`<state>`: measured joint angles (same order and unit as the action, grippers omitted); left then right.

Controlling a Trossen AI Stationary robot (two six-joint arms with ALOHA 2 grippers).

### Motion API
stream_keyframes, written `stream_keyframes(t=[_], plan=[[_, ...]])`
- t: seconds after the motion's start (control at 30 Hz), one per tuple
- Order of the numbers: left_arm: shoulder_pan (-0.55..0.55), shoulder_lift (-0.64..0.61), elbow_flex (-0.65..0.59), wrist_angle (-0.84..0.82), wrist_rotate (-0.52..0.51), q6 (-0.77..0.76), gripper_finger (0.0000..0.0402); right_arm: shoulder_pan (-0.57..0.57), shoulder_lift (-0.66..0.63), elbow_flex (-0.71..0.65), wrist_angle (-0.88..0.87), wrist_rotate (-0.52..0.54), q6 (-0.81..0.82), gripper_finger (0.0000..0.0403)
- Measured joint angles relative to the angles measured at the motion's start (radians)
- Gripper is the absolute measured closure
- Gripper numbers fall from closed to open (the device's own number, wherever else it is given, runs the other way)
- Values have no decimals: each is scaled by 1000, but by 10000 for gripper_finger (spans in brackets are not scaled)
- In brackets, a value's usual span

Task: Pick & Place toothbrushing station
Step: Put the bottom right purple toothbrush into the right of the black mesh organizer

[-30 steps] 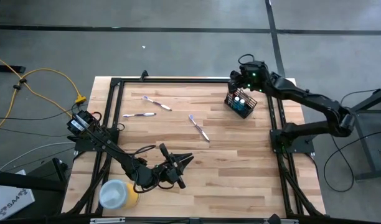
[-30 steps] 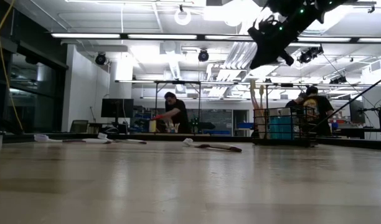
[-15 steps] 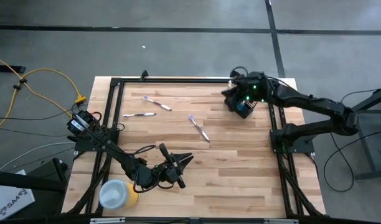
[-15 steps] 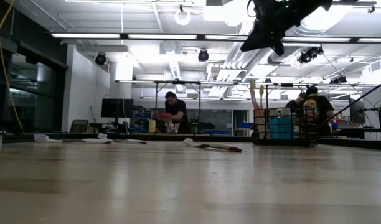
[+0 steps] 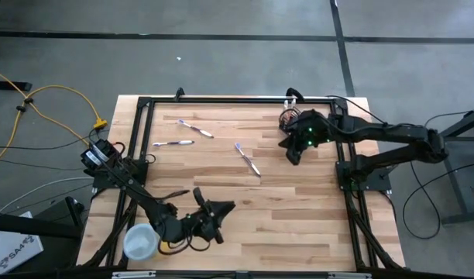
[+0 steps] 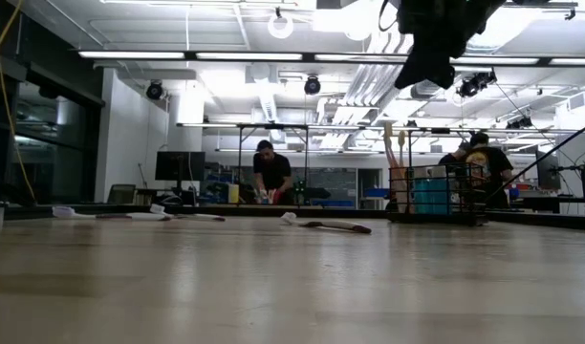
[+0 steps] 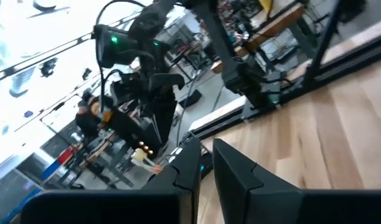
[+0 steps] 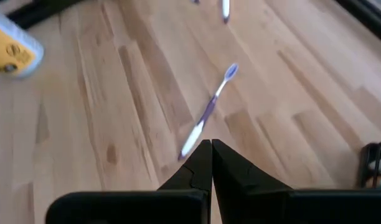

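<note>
I'm on the pick step, going for a toothbrush with my right gripper [image 5: 293,155]; its jaws are pressed together with nothing between them, so the next move needs them opened first, then lowered astride the handle and pinched. The purple-and-white toothbrush [image 8: 208,111] lies flat on the table [image 5: 299,209] just ahead of those fingertips, apart from them, angled away. Two more toothbrushes [image 5: 195,128] and [image 5: 173,143] lie farther beyond it, well apart from either gripper. The black mesh holder [image 6: 434,193] stands upright just behind and beside my right jaws, at the table's far edge; in the low view I see blue tubes and what I take for a pale brush handle standing in it, but the arm covers most of it from above so I won't swear to the count. My left gripper [image 5: 221,209] waits at the near side, fingers [image 7: 231,171] nearly together with only a thin gap, holding nothing I can see. The yellow cup with a white top [image 5: 142,241] sits just behind that arm; whether anything is in it I can't tell.
</note>
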<state>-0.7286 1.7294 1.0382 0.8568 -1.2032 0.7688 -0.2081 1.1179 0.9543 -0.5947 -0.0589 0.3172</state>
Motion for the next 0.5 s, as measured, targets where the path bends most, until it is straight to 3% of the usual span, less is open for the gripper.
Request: stream_keyframes(t=[0.17, 0.33, 0.5], plan=[[-2, 0, 0, -29, 87, -26, 388, 57, 0, 0, -77, 43, 38, 401], [14, -33, 0, -56, 176, -82, 400, 121, 0, 0, -165, 154, 117, 401], [55, -110, 1, -276, 280, -235, 401, 176, 1, 0, -152, 267, 179, 401]])
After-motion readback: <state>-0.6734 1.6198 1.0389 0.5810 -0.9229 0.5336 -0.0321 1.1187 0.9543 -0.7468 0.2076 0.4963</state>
